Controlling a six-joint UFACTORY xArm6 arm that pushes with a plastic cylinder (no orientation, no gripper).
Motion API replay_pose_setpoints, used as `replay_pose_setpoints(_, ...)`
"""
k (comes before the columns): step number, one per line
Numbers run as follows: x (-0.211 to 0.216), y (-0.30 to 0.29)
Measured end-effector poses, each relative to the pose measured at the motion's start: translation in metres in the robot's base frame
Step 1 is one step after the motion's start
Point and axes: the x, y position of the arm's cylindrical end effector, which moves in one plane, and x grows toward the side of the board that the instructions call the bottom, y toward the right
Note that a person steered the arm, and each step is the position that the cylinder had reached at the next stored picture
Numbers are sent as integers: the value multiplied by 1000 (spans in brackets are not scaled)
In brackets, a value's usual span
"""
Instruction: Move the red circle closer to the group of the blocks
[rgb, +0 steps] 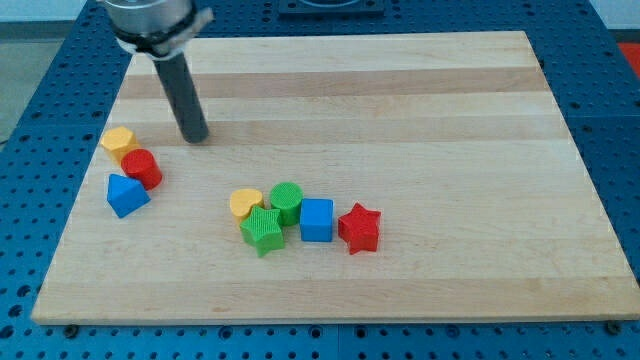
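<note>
1. The red circle (142, 168) sits at the left of the frame on the wooden board (450, 100), wedged in a small trio: a yellow block (118, 141) touches it from the upper left, and a blue block (127, 194), roughly triangular, touches it from below.
2. The group it should join lies lower centre: a yellow heart (245, 203), a green circle (286, 201), a green star (263, 230), a blue cube (317, 220) and a red star (359, 228), packed side by side.
3. My tip (194, 138) rests on the board just up and right of the red circle, apart from it and touching no block.
4. There is no pincer on this arm, only a plain rod, so nothing is spread or pinched.
5. Standing on the group's side of the circle, the tip looks badly placed to push; I judge it must go round to the circle's left first.
6. The risk is dragging the yellow block along.
</note>
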Motion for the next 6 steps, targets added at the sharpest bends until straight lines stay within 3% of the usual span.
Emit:
replay_pose_setpoints(1,-16,-56)
replay_pose_setpoints(2,15,-103)
replay_pose_setpoints(5,102,4)
replay_pose_setpoints(6,113,74)
